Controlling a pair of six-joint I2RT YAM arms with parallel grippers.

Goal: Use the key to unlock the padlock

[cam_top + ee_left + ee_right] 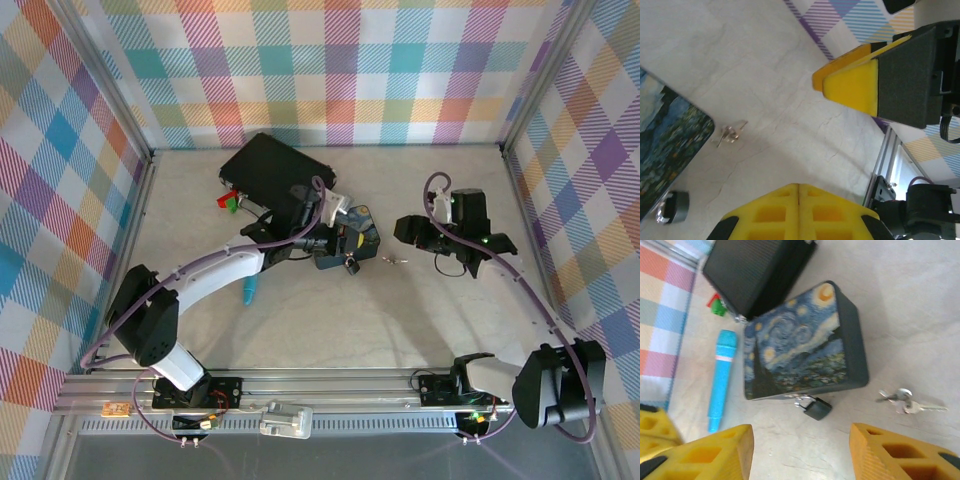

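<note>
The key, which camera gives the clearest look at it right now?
The right wrist view: the key lies bare on the table with its ring and blade distinct, right of the padlock. The left wrist view shows the key smaller and blurrier beside the tin; the top external view shows a tiny glint.

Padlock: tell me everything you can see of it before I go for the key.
The padlock is tiny, with a dark squarish body and a silvery metal shackle that looks closed. It lies on the pale table right at the edge of the starry-night tin, shackle toward the tin; whether it hooks through a hasp is unclear. The key lies apart from it on the table.
</note>
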